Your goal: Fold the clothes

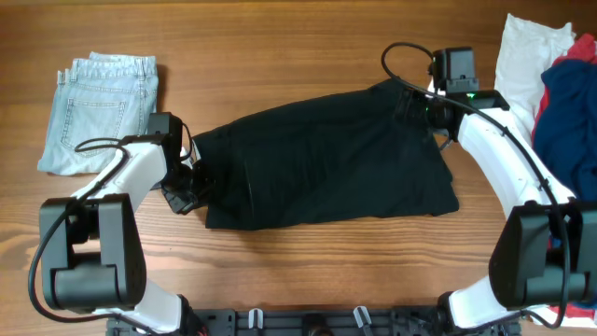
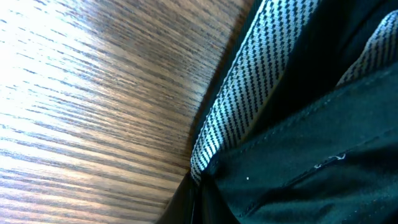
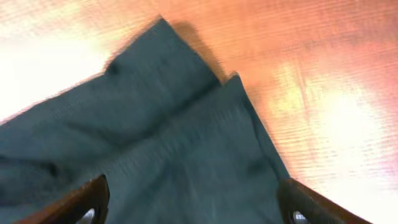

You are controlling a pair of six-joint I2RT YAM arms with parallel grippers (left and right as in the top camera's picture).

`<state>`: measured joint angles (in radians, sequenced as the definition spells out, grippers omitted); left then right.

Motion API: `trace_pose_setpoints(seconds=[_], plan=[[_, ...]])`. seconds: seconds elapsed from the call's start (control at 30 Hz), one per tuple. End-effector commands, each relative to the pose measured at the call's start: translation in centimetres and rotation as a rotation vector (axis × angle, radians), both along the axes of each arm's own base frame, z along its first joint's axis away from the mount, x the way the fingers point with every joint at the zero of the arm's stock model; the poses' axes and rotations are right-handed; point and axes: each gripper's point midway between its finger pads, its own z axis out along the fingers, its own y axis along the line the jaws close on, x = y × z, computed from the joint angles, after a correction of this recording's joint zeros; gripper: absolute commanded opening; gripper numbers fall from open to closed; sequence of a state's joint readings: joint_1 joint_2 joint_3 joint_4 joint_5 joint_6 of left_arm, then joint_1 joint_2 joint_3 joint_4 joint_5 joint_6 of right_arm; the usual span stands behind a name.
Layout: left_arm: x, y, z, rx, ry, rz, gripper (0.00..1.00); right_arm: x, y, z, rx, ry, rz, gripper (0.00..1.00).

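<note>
You've got black trousers [image 1: 326, 159] spread flat mid-table, pale checked waistband lining [image 2: 249, 81] exposed at left end; folded light-blue jeans [image 1: 101, 107] far left; white-red-navy heap [image 1: 560, 103] far right.

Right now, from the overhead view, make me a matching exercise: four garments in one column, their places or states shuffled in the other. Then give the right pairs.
Garments
1. black trousers
2. denim jeans
3. white garment
4. navy garment

Places or states
A. folded, far left
B. far right corner
C. spread out in the middle
D. right edge, nearer the robot than the red cloth

Pairs: 1-C, 2-A, 3-B, 4-D
</note>
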<state>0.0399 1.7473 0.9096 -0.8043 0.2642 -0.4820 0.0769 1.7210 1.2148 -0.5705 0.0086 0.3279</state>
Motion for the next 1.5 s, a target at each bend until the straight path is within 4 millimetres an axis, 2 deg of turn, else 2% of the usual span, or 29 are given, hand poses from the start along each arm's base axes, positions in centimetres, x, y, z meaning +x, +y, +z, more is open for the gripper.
trace_pose_setpoints(seconds=[0.0, 0.07, 0.17, 0.3, 0.4, 0.43, 0.57, 0.63, 0.67, 0.7, 0.73, 0.77, 0.83, 1.0, 1.07, 1.13, 1.2, 1.3, 1.47], plan=[[-2.4, 3.8, -3.1, 0.191, 0.091, -0.009, 0.04, 0.5, 1.3, -2.0, 0.089, 0.043, -0.036, 0.84], [-2.2, 3.8, -3.1, 0.188, 0.087, -0.008, 0.04, 0.7, 2.0, -3.6, 0.14, 0.073, -0.051, 0.83], [-2.2, 3.8, -3.1, 0.188, 0.087, -0.004, 0.04, 0.9, 2.3, -5.0, 0.183, 0.098, -0.106, 0.81], [-2.2, 3.8, -3.1, 0.188, 0.087, -0.005, 0.04, 2.6, 2.5, -4.9, 0.214, 0.041, -0.145, 0.75], [-2.2, 3.8, -3.1, 0.188, 0.084, -0.004, 0.04, 3.0, 2.5, -4.7, 0.234, 0.023, -0.174, 0.65], [-2.1, 3.8, -3.1, 0.188, 0.082, -0.003, 0.04, 3.0, 2.5, -4.9, 0.24, 0.03, -0.189, 0.62], [-2.1, 3.8, -3.1, 0.189, 0.08, -0.003, 0.04, 2.3, 2.7, -7.1, 0.239, 0.087, -0.207, 0.61], [-2.1, 3.8, -3.1, 0.189, 0.08, -0.004, 0.04, 2.2, 2.7, -7.6, 0.237, 0.099, -0.208, 0.49], [-2.1, 3.8, -3.1, 0.189, 0.08, -0.004, 0.04, 2.2, 2.7, -7.6, 0.241, 0.098, -0.215, 0.37], [-2.1, 3.8, -3.1, 0.189, 0.08, -0.004, 0.04, 2.4, 2.7, -7.4, 0.248, 0.092, -0.224, 0.3], [-2.1, 3.8, -3.1, 0.188, 0.081, -0.004, 0.04, 2.4, 2.7, -7.3, 0.249, 0.091, -0.226, 0.15], [-2.1, 3.8, -3.1, 0.188, 0.08, -0.003, 0.04, 2.4, 2.8, -7.0, 0.253, 0.087, -0.225, 0.09], [-2.1, 3.8, -3.1, 0.189, 0.081, -0.004, 0.04, 2.3, 2.7, -6.0, 0.249, 0.073, -0.221, 0.05], [-2.1, 3.8, -3.1, 0.189, 0.08, -0.003, 0.04, 3.1, 2.1, -1.7, 0.224, -0.039, -0.2, 0.04], [-1.9, 3.8, -3.2, 0.189, 0.075, -0.003, 0.04, 3.7, 2.1, 1.4, 0.23, -0.127, -0.178, 0.04], [-1.8, 3.8, -3.2, 0.19, 0.07, -0.002, 0.04, 4.3, 2.2, 3.0, 0.24, -0.18, -0.171, 0.04], [-1.8, 3.8, -3.2, 0.19, 0.069, -0.002, 0.04, 4.8, 2.5, 3.5, 0.257, -0.209, -0.159, 0.04], [-1.8, 3.8, -3.2, 0.19, 0.069, -0.002, 0.04, 5.1, 2.5, 3.3, 0.258, -0.212, -0.159, 0.05], [-1.6, 3.8, -3.2, 0.191, 0.061, -0.001, 0.04, 6.1, 2.6, 1.9, 0.258, -0.216, -0.16, 0.09]])
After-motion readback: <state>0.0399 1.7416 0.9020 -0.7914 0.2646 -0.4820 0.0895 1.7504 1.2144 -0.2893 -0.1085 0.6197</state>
